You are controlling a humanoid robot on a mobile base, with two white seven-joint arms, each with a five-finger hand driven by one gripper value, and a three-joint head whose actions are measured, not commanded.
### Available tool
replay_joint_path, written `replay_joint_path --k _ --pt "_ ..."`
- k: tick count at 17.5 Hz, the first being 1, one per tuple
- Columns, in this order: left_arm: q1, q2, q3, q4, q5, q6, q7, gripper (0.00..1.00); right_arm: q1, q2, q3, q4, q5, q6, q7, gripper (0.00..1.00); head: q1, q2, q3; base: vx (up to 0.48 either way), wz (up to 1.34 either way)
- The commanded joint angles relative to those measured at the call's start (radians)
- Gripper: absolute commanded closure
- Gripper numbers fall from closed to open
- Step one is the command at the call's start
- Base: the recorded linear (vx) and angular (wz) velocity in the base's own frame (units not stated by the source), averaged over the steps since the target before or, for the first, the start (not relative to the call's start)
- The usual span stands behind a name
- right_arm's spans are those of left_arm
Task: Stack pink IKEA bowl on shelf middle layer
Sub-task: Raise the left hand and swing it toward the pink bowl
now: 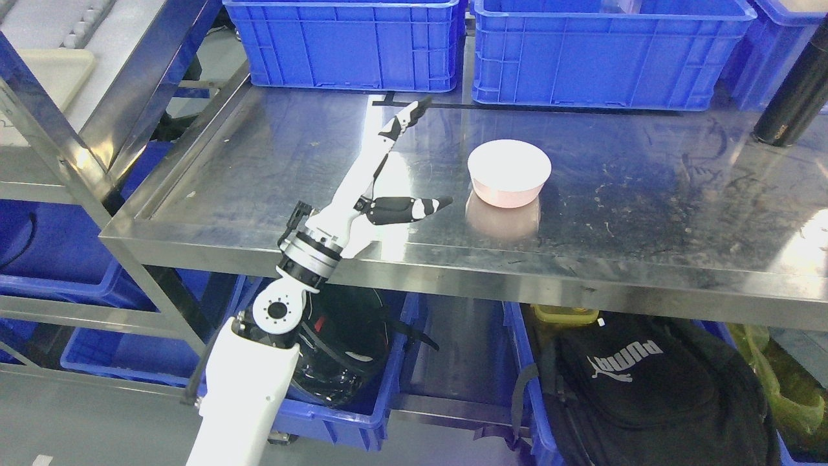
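Note:
A pink bowl (509, 173) with a white inside stands upright on the steel shelf (272, 155), a little right of the middle. My left hand (417, 158) reaches over the shelf's front edge, to the left of the bowl. Its fingers (402, 124) stretch out straight toward the back and its thumb (414, 209) points right at the bowl, a short gap away. The hand is open and holds nothing. No right arm shows.
Two blue crates (349, 42) (601, 52) line the back of the shelf, with a third at the far right. A black cylinder (792, 103) leans at the right back. Below the shelf sit blue bins, a black helmet (343, 349) and a black backpack (647, 388).

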Motion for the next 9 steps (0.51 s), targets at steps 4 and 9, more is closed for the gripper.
replay_joint_path --k 4,9 --pt "-0.551 0.166 -0.34 0.0 -0.27 0.411 -0.272 0.01 0.023 -0.017 0.0 -0.017 0.0 0.0 0.0 0.0 0.0 0.0 0.0 0.0 0.0" --pt "-0.526 0.122 -0.391 0.0 -0.382 0.413 -0.424 0.04 0.023 -0.017 0.0 -0.017 0.0 0.0 0.0 0.0 0.0 0.0 0.0 0.0 -0.01"
